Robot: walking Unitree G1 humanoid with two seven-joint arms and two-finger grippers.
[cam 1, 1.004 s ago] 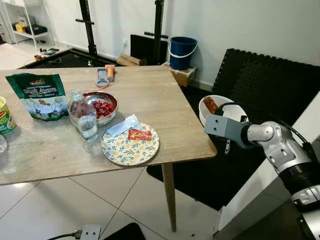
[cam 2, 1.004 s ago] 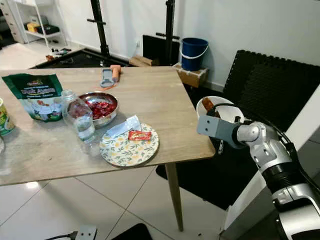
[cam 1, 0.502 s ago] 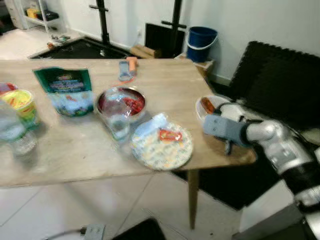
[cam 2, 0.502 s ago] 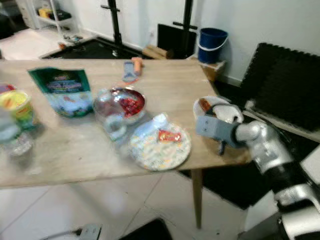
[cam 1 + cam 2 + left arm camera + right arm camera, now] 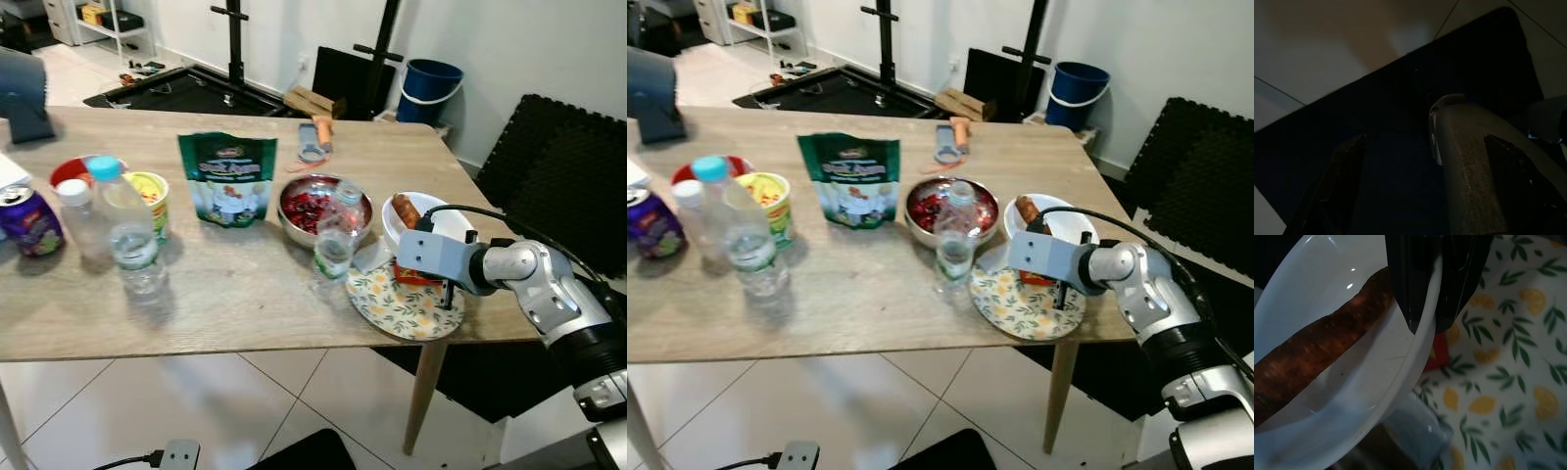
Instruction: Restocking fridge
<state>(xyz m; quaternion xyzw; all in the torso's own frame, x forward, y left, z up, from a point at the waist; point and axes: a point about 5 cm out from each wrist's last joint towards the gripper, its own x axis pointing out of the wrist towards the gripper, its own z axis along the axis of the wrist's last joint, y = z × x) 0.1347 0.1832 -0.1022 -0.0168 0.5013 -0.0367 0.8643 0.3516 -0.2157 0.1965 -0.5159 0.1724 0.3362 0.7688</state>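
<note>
My right gripper (image 5: pixel 1425 323) is shut on the rim of a white bowl (image 5: pixel 448 223), one finger inside and one outside. A brown-orange carrot (image 5: pixel 1317 357) lies in the bowl. The bowl is over the right end of the wooden table (image 5: pixel 225 294), its edge above the flowered plate (image 5: pixel 392 308) and a red packet (image 5: pixel 1439 352). The bowl does not rest on the table. In the dark left wrist view my left gripper (image 5: pixel 1427 196) hangs open over a dark mat.
On the table stand a small water bottle (image 5: pixel 335 245), a steel bowl of red pieces (image 5: pixel 312 208), a green bag (image 5: pixel 227 181), a yellow cup (image 5: pixel 147 196), two bottles (image 5: pixel 122 230), a purple can (image 5: pixel 24 220) and a peeler (image 5: pixel 313 142). A blue bucket (image 5: pixel 428 88) and black mats (image 5: pixel 558 157) lie beyond.
The camera has swung left, bringing more of the table into view. My right gripper has carried the bowl from beside the table's right edge to over its right end, by the plate.
</note>
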